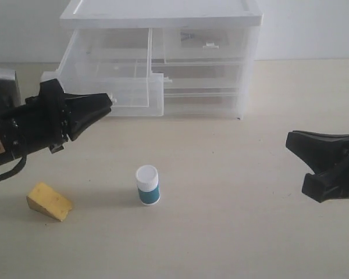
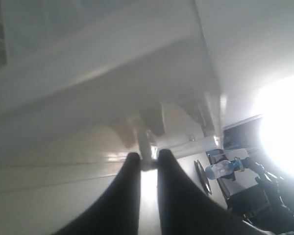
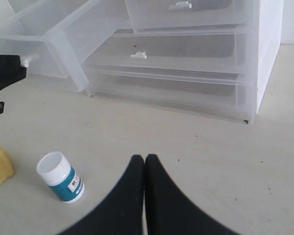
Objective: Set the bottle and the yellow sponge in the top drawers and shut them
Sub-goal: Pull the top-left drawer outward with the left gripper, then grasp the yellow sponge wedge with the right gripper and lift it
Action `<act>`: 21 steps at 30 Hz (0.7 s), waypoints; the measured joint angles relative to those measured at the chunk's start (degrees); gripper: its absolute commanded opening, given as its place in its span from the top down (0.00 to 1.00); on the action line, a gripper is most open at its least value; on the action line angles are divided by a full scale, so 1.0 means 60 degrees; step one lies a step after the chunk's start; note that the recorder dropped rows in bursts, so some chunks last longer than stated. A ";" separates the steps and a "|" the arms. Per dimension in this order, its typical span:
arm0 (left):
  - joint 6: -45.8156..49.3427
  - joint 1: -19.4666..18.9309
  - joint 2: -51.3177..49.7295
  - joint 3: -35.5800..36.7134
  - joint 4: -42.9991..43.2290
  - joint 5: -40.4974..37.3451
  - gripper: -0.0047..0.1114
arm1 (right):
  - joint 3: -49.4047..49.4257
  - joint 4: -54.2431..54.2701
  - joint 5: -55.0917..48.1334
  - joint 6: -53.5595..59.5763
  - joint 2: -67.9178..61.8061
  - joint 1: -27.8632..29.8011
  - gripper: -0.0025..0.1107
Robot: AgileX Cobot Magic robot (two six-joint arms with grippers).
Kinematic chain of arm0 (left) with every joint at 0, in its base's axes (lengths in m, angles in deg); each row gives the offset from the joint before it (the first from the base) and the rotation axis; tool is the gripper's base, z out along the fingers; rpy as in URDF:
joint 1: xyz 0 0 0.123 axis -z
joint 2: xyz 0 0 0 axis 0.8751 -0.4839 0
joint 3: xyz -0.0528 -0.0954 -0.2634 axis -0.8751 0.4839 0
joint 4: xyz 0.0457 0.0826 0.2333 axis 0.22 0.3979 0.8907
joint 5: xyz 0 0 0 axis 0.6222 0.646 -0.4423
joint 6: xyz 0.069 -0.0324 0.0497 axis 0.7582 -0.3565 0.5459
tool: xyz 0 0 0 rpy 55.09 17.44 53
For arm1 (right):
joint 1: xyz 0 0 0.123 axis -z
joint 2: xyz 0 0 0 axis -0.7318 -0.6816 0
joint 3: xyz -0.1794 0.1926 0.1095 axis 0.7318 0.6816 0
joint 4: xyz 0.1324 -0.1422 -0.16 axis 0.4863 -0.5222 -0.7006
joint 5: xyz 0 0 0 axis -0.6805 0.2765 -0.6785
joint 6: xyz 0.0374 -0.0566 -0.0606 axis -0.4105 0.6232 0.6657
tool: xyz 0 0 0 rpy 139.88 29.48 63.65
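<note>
The bottle [image 1: 148, 185] [image 3: 61, 177] stands upright on the table, white cap up. To its left lies the yellow sponge [image 1: 49, 201] [image 3: 0, 163]. The left top drawer [image 1: 113, 87] [image 3: 44, 39] is pulled far out and looks empty. My left gripper [image 1: 109, 101] [image 2: 148, 155] is shut on its small tab handle [image 2: 146, 147]. The right top drawer [image 1: 203, 43] [image 3: 186, 14] sits pushed in. My right gripper [image 1: 289, 140] [image 3: 145, 158] hovers at the right, shut and empty, well away from the bottle.
The white drawer cabinet [image 1: 163, 14] stands at the back of the table. Below the top drawers are two full-width translucent drawers [image 1: 203, 78] [image 3: 176, 49], both pushed in. The left arm's body [image 1: 23, 125] hangs above the sponge's side of the table.
</note>
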 measured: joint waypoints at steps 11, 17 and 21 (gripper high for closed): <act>0.0241 -0.0152 0.0080 0.0247 0.3322 -0.0572 0.84 | 0.0000 -0.0694 0.0265 -0.0282 0.0000 0.0000 0.98; 0.1682 -0.0391 0.1519 0.1821 0.4424 -0.0300 0.93 | -0.0342 -0.2417 0.1071 -0.1514 -0.0045 -0.0629 0.98; 0.2317 -0.1204 0.5012 0.2352 0.4076 -0.0240 0.93 | -0.1554 -0.2715 -0.0114 -0.2053 -0.1110 -0.3619 0.86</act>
